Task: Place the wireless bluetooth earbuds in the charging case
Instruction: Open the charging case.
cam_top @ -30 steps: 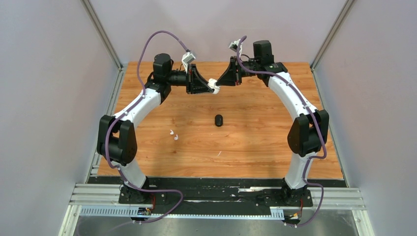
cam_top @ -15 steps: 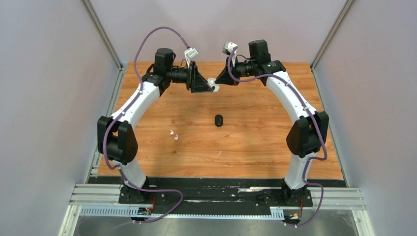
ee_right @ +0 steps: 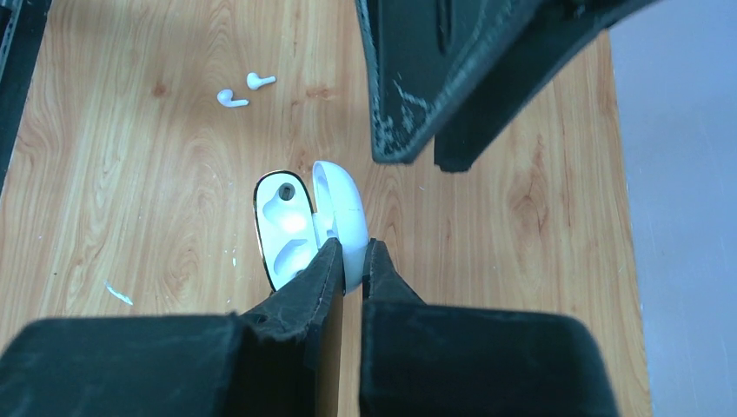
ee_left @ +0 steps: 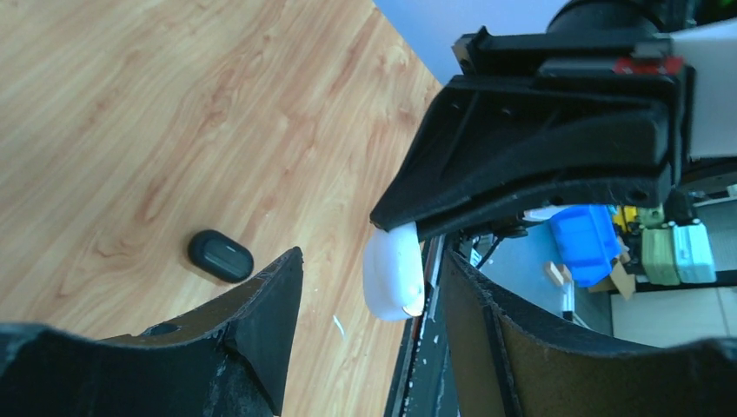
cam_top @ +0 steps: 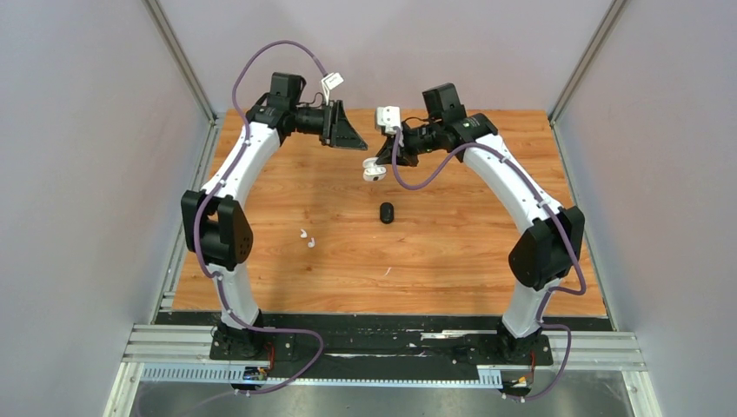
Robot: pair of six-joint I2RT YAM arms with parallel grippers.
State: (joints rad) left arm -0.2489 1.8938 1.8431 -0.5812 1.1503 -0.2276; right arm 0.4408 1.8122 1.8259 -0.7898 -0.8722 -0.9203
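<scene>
We find the right jaws closed narrowly on the white charging case (ee_right: 282, 230), pinching it at the lid side near the hinge. The case is lifted off the surface (cam_top: 452, 261) and hangs over its far middle part. Its lid stands open, and the right wrist view shows both wells of the base with no earbud in them. The left jaws stand apart with nothing between them. From the top view they are just left of and farther back than the case (cam_top: 374, 169), and they do not touch it. In the left wrist view the case (ee_left: 393, 278) shows beyond the gap between the two fingers, at the tip of the right jaws. Two white earbuds (cam_top: 307, 239) lie on the wood-grain surface, left of centre and nearer than the held case. They lie just beside each other and well apart from both jaws; the right wrist view shows them (ee_right: 243, 90) with their short stems. A small black oval item (cam_top: 387, 212) lies on the surface near the middle, below the case and right of the earbuds. We cannot tell whether it is open. A small white fleck (cam_top: 388, 271) lies nearer again.
</scene>
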